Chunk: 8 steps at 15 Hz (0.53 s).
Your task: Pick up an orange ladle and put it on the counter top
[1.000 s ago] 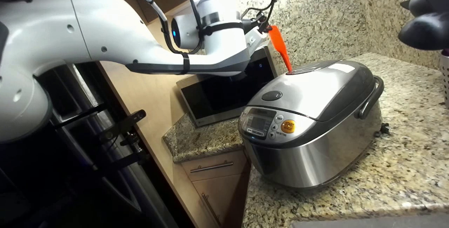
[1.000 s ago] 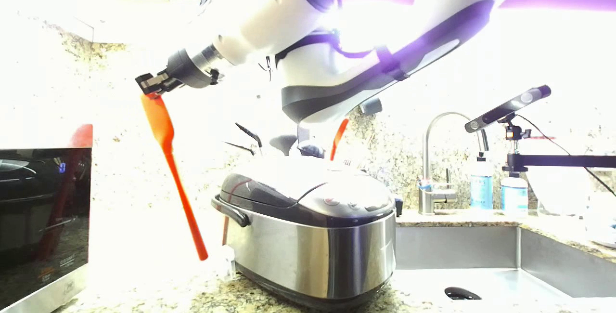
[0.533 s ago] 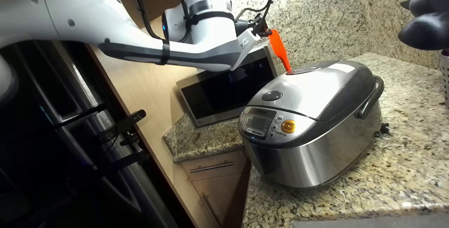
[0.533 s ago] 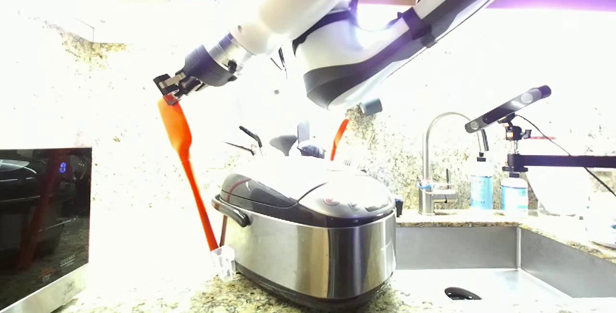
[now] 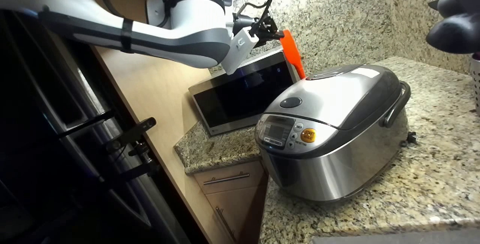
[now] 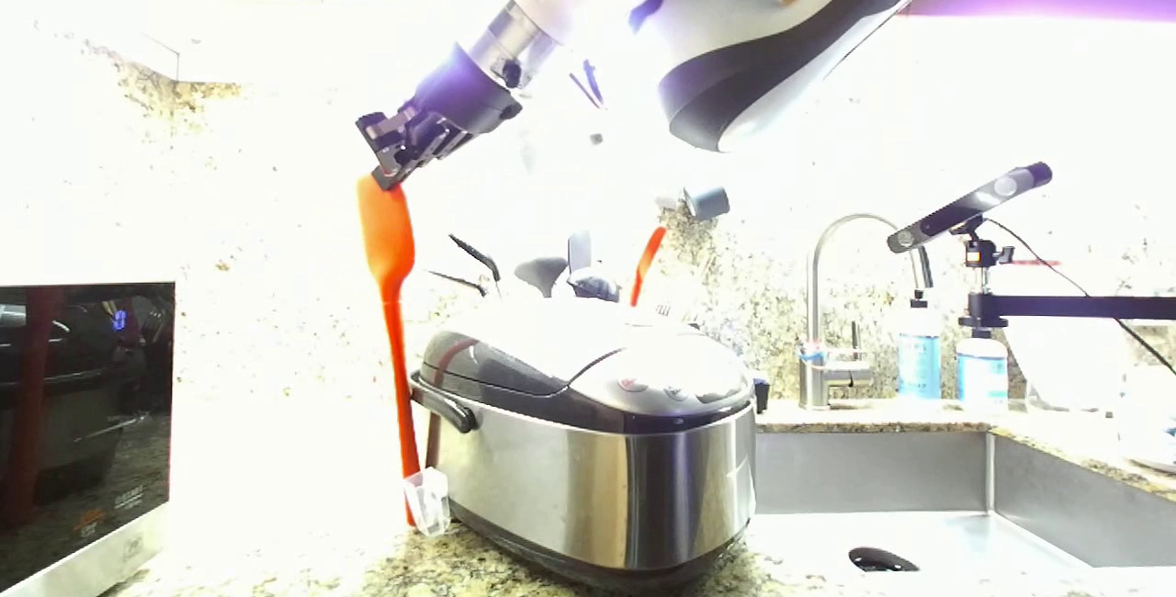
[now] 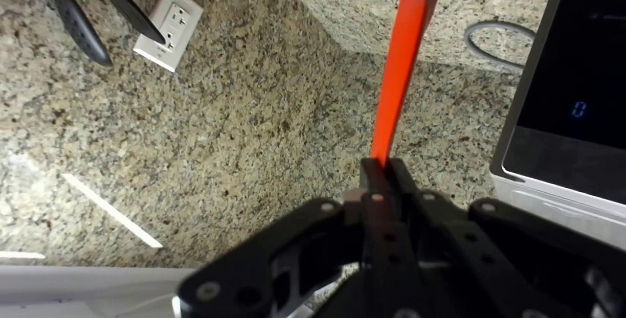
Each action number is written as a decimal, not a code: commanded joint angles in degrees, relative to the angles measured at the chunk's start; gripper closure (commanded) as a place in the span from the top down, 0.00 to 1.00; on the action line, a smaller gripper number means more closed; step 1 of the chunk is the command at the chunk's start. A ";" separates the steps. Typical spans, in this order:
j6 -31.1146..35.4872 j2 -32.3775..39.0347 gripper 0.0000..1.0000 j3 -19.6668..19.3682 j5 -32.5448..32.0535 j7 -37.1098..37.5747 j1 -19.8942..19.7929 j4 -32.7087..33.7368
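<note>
The orange ladle (image 6: pixel 386 230) hangs nearly upright, wide end up and thin handle down, beside the rice cooker. My gripper (image 6: pixel 382 180) is shut on the top of its wide end; the ladle also shows in an exterior view (image 5: pixel 291 54), where the rice cooker hides its lower part. In the wrist view the ladle (image 7: pixel 398 63) runs up from between the closed fingertips of the gripper (image 7: pixel 382 164). The handle's low end is near the counter top (image 6: pixel 322 569), partly behind a clear plastic piece; I cannot tell whether it touches. The counter top also shows in an exterior view (image 5: pixel 442 161).
The silver rice cooker (image 6: pixel 597 487) stands right beside the ladle, with the clear plastic piece (image 6: pixel 427 501) at its side. A microwave (image 6: pixel 83 422) stands at the left. Dark utensils (image 5: pixel 455 30), another orange utensil (image 6: pixel 648 262), a sink (image 6: pixel 864 468) and a faucet (image 6: pixel 813 303) are around.
My gripper, still shut on the ladle, has moved toward the rice cooker. The ladle has swung more upright and its handle end is lower, now by the clear plastic piece.
</note>
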 commanded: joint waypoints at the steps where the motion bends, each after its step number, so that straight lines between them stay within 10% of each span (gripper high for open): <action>1: -6.14 -9.55 0.02 -1.77 -1.34 1.23 4.54 -11.88; 8: -15.05 -16.91 0.02 -1.46 1.16 -1.33 6.51 -19.22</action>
